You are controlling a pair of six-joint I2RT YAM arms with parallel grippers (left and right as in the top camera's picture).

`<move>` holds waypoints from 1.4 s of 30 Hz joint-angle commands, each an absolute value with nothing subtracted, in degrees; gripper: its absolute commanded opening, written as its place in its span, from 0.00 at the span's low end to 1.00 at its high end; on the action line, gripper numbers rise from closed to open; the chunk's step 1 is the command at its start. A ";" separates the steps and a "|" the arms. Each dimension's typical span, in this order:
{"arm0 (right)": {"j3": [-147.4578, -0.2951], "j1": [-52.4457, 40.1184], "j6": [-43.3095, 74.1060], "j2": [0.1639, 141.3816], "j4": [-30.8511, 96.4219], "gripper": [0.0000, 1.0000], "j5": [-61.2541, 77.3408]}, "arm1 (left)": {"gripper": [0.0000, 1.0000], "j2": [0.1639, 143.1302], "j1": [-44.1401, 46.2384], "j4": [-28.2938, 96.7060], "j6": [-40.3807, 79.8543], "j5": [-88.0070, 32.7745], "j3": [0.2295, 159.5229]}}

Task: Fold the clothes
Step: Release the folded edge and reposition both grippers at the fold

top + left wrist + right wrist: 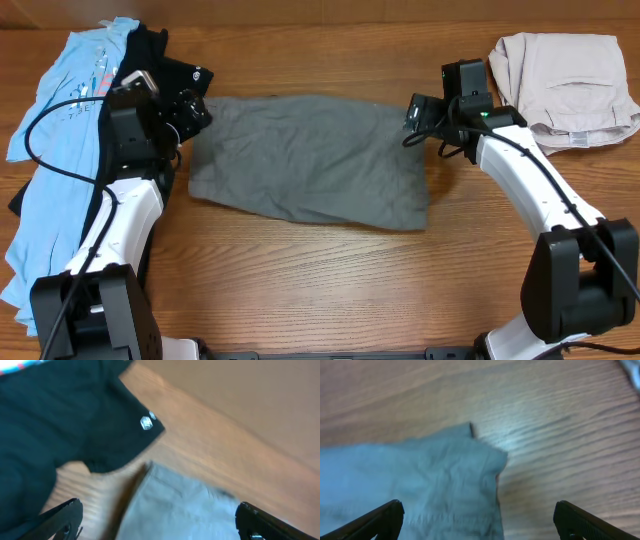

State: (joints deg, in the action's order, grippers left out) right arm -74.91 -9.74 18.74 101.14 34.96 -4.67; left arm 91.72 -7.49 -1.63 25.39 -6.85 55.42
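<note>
On the brown wooden table (330, 270), the grey-olive cotton shorts (310, 160) lie spread flat in the middle, with the left gripper (193, 112) at one end and the right gripper (418, 112) at the other. Both stand wide and hold nothing, probably placed there to take the edges for a fold.

Four garments lie on the worktop (330, 270), one of each kind. One pair of grey-olive shorts (310, 160) is spread at the middle. One light-blue shirt (60, 140) runs along the left edge. One black T-shirt (175, 70) touches it near the far left corner and bears one small white logo (203, 72). One pale beige garment (565, 90), folded, sits at the far right corner. Two robot arms reach in from the near edge: one left arm (125, 215) and one right arm (540, 195).
</note>
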 commanded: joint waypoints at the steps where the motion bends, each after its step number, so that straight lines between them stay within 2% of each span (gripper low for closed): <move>1: -77.21 -9.67 15.59 98.32 36.97 1.00 0.78 | 1.00 89.95 -7.42 1.69 19.97 -13.65 57.56; 9: -77.10 -9.67 12.88 104.09 41.80 0.96 3.18 | 1.00 89.23 -7.46 13.37 13.13 -14.59 57.67; 14: -77.10 -9.67 11.51 107.59 40.71 0.87 5.30 | 1.00 89.23 -7.46 17.74 11.51 -14.35 57.65; 32: -77.10 -9.65 13.41 114.59 35.35 0.71 6.72 | 0.98 89.25 -7.44 19.53 11.55 -13.91 57.65; 40: -77.12 -9.61 15.03 114.56 33.89 0.52 6.76 | 0.98 89.25 -7.42 19.53 11.57 -12.23 57.65; 42: -77.12 -9.61 15.03 114.56 33.85 0.44 6.74 | 0.98 89.25 -7.42 19.51 11.57 -12.23 57.65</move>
State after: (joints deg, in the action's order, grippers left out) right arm -75.81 -9.74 14.44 114.39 34.24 6.24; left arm 90.63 -7.49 19.49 13.06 -13.04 56.31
